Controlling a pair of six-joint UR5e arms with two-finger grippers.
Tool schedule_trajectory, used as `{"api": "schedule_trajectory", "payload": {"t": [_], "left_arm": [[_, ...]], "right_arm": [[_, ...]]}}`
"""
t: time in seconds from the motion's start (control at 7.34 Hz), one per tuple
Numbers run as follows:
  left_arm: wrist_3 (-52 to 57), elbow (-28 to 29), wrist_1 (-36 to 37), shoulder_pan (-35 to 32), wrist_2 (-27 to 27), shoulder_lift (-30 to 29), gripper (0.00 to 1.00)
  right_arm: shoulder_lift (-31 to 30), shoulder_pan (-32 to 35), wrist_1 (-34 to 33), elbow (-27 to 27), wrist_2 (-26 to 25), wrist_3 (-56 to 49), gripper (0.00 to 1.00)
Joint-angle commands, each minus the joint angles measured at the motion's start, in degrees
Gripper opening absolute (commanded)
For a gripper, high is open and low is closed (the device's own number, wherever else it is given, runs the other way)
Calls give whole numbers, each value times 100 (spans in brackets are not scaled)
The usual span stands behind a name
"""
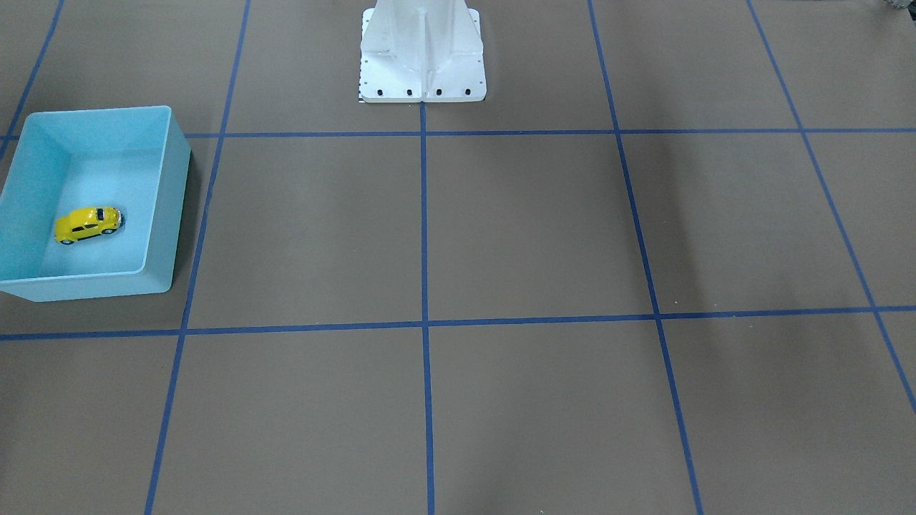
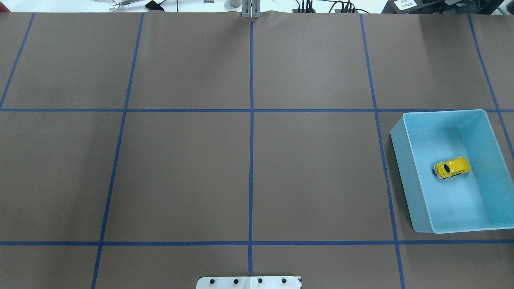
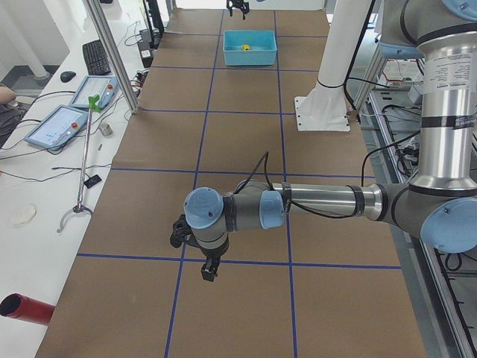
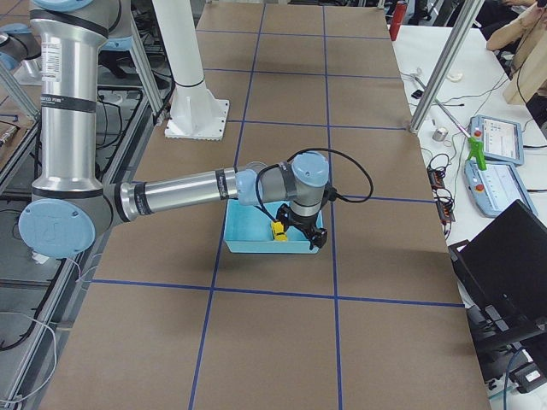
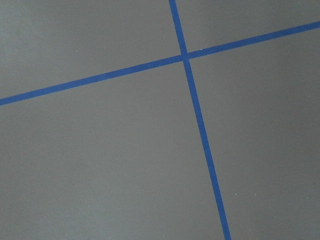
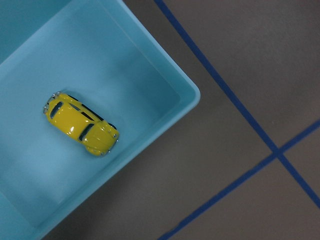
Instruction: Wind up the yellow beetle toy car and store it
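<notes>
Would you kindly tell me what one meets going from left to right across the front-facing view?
Bin, with the car inside it → white robot base.

Glossy yellow beetle toy car (image 2: 452, 167), upright on wheels inside light-blue bin (image 2: 403, 160)

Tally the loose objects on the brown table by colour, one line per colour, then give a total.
Yellow: 1, the yellow beetle toy car, lying inside the bin.
Light blue: 1, the open bin.
Total: 2
</notes>
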Motion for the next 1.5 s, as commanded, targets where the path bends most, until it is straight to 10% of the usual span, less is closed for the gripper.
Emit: {"api": "schedule_trajectory", "payload": {"t": [0.0, 0.68, 1.36], "left_arm": [[2, -9, 0, 2, 26, 2, 100], [-6, 26, -281, -6, 35, 46, 100], [-6, 34, -281, -6, 44, 46, 100]], "right_arm": [[135, 469, -388, -444, 15, 313, 100], [250, 778, 171, -700, -38, 4010, 100], [223, 760, 1479, -1410, -521, 4374, 100]]}}
